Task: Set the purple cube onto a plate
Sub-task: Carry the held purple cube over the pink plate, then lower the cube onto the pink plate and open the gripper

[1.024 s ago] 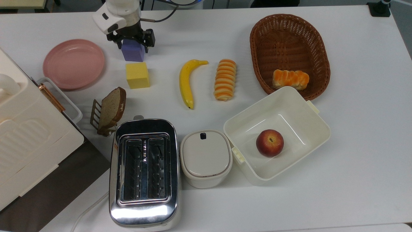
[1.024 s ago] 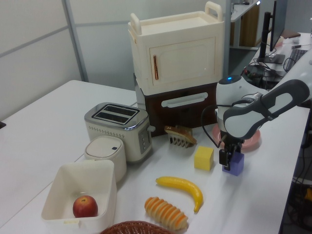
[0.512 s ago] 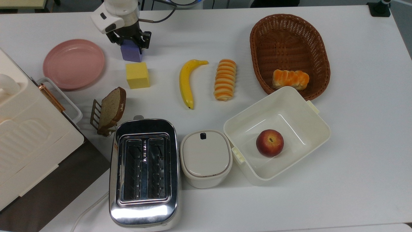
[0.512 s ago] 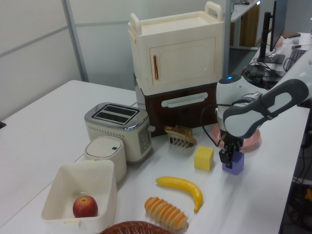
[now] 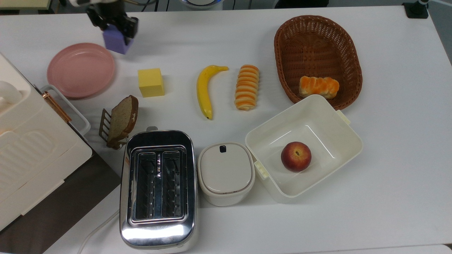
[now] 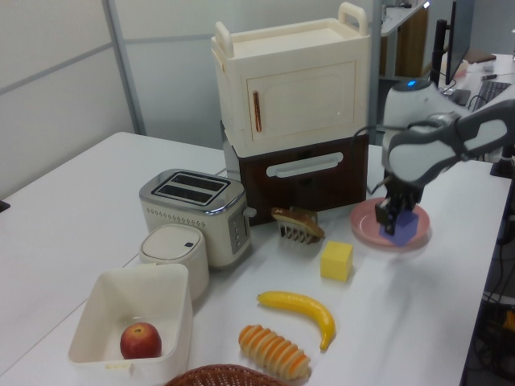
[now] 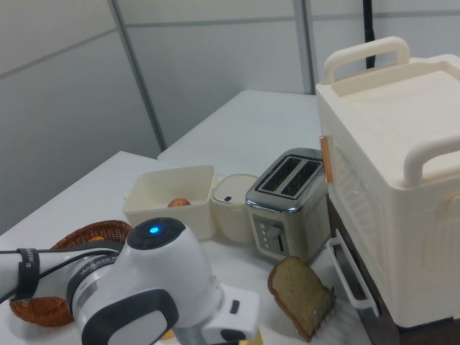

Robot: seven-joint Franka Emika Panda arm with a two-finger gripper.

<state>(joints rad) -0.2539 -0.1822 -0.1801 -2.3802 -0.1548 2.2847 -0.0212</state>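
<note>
In the top view, the pink plate sat at the left, so the carry wanted to run on leftward until the load hung over the plate's middle, then lower gently before letting go. Just right of its rim, clear of the worktop, the purple cube hung clamped in the end effector, directly beneath it.

top view overhead, left, right views oblique — toaster shared
</note>
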